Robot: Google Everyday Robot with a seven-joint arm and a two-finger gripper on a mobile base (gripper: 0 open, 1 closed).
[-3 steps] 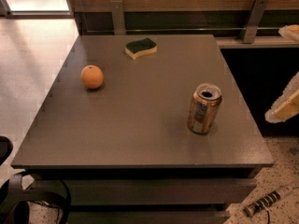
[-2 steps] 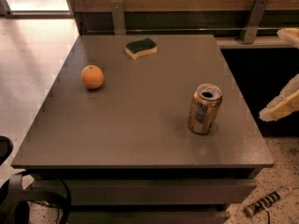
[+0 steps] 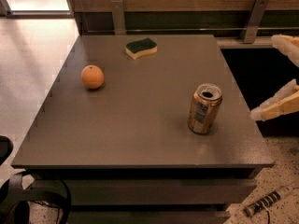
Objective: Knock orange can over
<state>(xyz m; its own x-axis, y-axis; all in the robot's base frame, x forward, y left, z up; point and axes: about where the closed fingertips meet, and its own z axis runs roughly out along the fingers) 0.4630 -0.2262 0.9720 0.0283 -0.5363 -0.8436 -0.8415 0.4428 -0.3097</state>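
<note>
The orange can [image 3: 204, 108] stands upright on the right part of the grey table [image 3: 140, 125], its silver top open, a pale label patch on its side. My gripper [image 3: 263, 77] comes in from the right edge of the view, just past the table's right edge and to the right of the can. Its two pale fingers are spread apart, open and empty. The lower fingertip [image 3: 256, 114] is about a can's width from the can; the upper finger [image 3: 284, 43] is farther back.
A round orange fruit [image 3: 92, 76] sits on the table's left part. A green-and-yellow sponge [image 3: 141, 47] lies near the far edge. A wooden wall with metal brackets [image 3: 256, 17] runs behind. A dark cable [image 3: 28, 204] lies on the floor at the lower left.
My gripper has moved left, closer to the can. The can, the fruit and the sponge have not moved.
</note>
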